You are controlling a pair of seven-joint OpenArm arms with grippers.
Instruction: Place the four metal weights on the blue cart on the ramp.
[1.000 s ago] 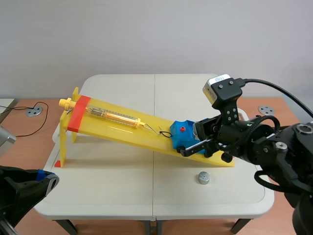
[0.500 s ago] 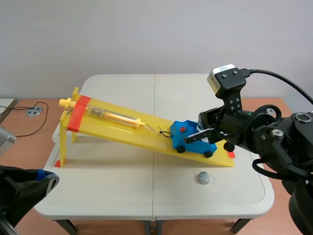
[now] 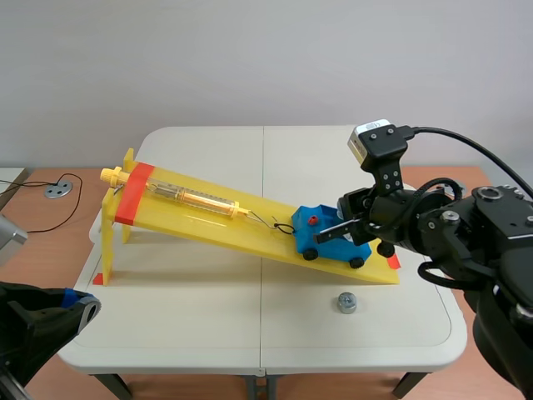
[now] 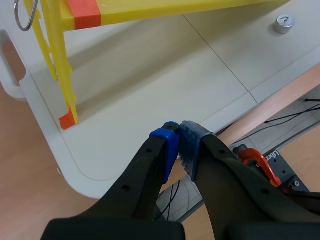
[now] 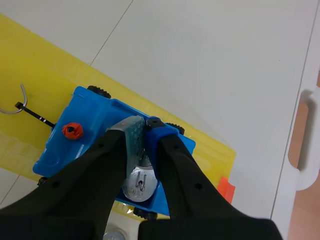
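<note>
Low on the yellow ramp [image 3: 208,212], the right gripper [image 5: 144,122] is bringing a weight to the blue cart [image 5: 92,112]. A second ago it was pressed down against the cart's near side; now it hovers just above the bed, fingertips shut on the weight's thin hook. One metal weight [image 5: 137,184] lies in the bed beneath it, but the held one is not yet delivered. The cart sits in much the same place, near the ramp's foot. Another weight [image 3: 346,302] waits untouched on the table [image 3: 250,333] in front of the ramp and is probably next; the fourth is not in sight. The left gripper [image 4: 177,135] is off the table's near left edge, pads clenched together and empty.
</note>
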